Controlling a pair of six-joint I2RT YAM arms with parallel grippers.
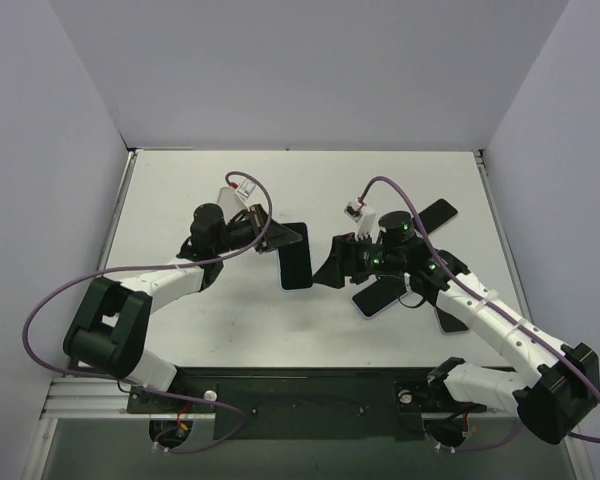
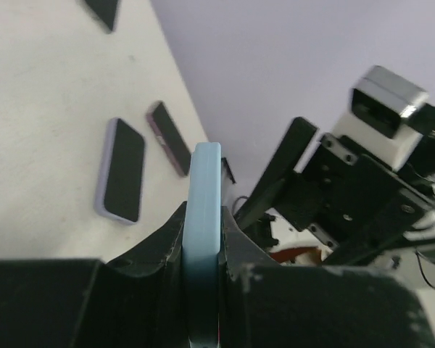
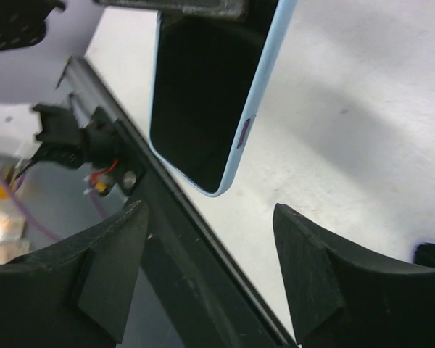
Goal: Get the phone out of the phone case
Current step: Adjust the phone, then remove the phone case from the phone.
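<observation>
A phone with a dark screen sits in a light blue case (image 1: 295,265). My left gripper (image 1: 277,237) is shut on the case's upper end and holds it above the table; in the left wrist view the blue case edge (image 2: 204,210) is pinched between both fingers. My right gripper (image 1: 332,265) is open just right of the phone. In the right wrist view the cased phone (image 3: 203,101) hangs beyond my right gripper (image 3: 210,254), its lower corner near the gap between the spread fingers, not touching them.
Other phones lie on the white table: a lavender-cased one (image 1: 385,297), also in the left wrist view (image 2: 122,170), a dark one (image 1: 437,215) at the back right, and another (image 1: 447,320) under the right arm. The black front rail (image 3: 203,275) runs below.
</observation>
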